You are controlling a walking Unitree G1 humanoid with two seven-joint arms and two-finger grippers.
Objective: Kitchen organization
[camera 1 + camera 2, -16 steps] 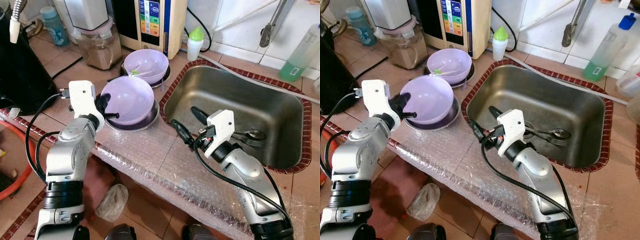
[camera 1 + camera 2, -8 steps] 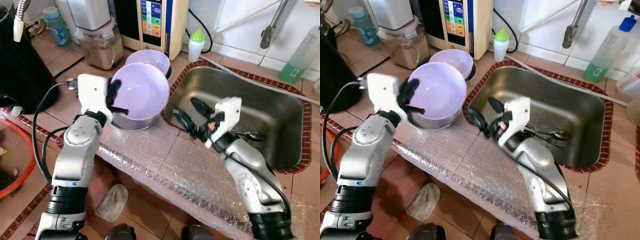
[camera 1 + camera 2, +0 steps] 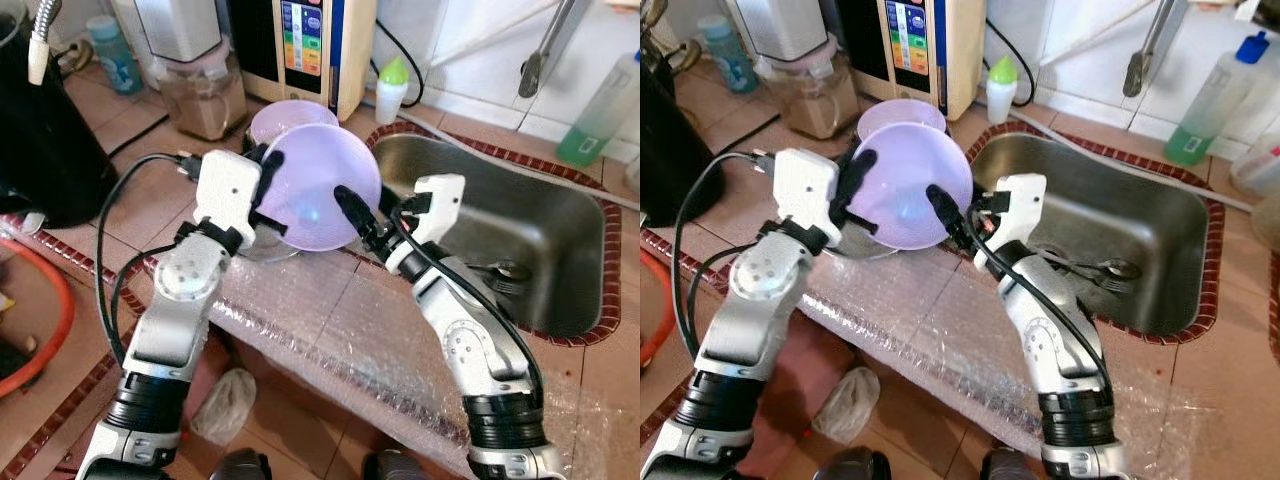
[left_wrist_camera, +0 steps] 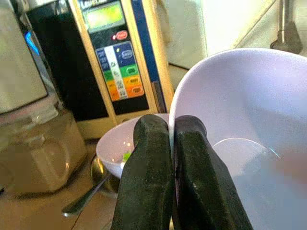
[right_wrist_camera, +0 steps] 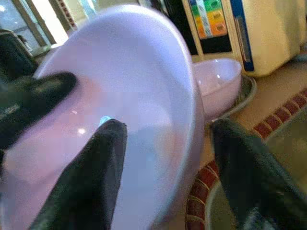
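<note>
Tiled kitchen counter (image 3: pixel 110 190), sink (image 3: pixel 500 215) at its right | left gripper (image 4: pixel 165 158) pinches lilac bowl (image 3: pixel 320 185) rim, raised beside sink's left edge | right gripper (image 5: pixel 163 143) open astride opposite rim | close squarely before left releases.

Your left claw (image 3: pixel 272 190) is raised with fingers pinched tight on a rim; your right claw (image 5: pixel 163 143) straddles the opposite rim, fingers spread.
</note>
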